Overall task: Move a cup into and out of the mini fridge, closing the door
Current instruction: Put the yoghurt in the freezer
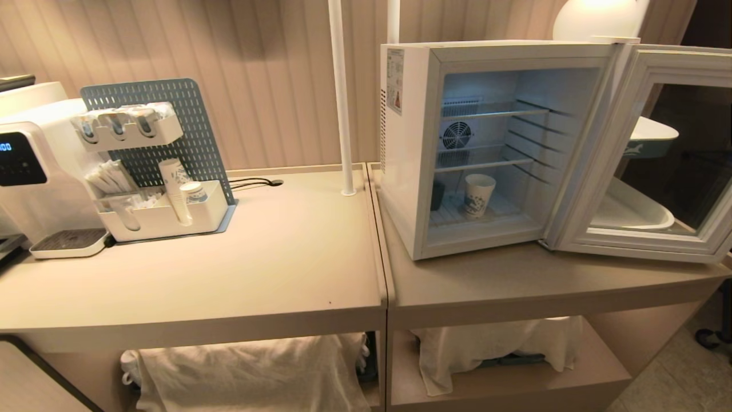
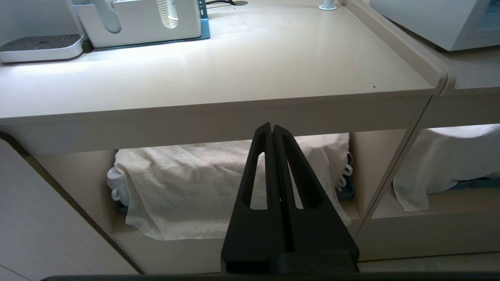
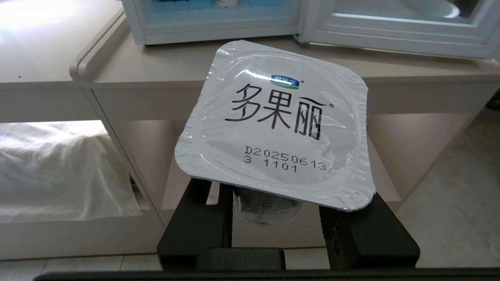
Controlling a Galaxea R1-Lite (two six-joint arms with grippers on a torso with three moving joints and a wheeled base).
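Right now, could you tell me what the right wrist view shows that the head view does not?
Only the right wrist view shows the right gripper below the counter edge, shut on a foil-lidded yogurt cup. Only the head view shows the whole paper cup standing on the bottom rack inside the mini fridge, and the drink machine. Both show the fridge's open door and the beige counter.

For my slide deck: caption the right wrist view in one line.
Right hand holds a foil-sealed yogurt cup before the counter, the mini fridge standing open.
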